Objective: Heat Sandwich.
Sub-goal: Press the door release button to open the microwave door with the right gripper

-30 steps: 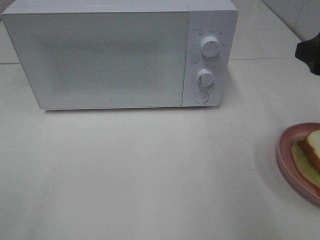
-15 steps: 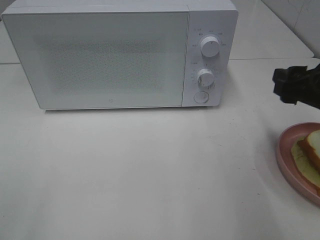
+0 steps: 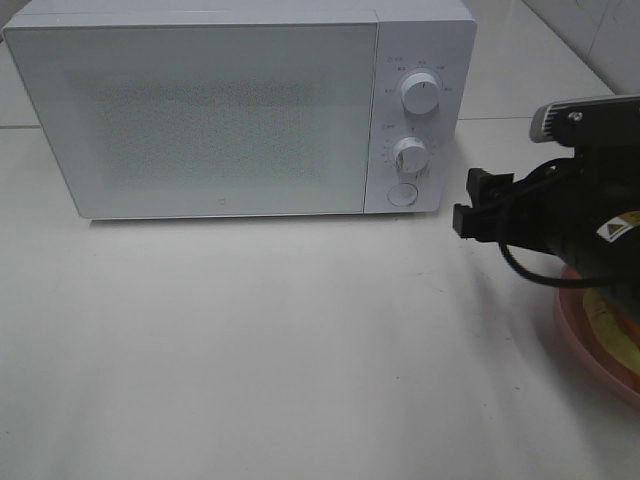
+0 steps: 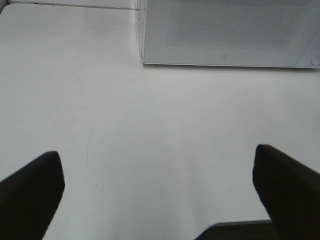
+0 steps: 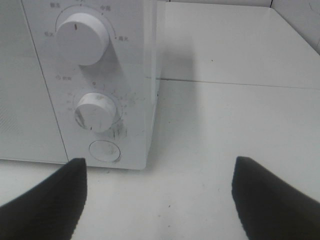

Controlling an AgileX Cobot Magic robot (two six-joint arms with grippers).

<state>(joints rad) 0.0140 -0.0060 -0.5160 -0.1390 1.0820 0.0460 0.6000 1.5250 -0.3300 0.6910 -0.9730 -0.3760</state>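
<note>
While the white microwave (image 3: pixel 200 120) stands with its door shut at the back of the pale surface (image 3: pixel 280 350), the right end effector (image 3: pixel 468 203) hangs just beside its control panel. Its fingers are spread wide with nothing between them, facing the round button (image 5: pixel 104 150). Its arm covers most of the pink plate (image 3: pixel 575 335) at the right of the high view; only a pale yellow sliver of the sandwich (image 3: pixel 612 318) shows on it. The left end effector (image 4: pixel 157 152) is likewise open and empty, above the surface before the microwave's door.
</note>
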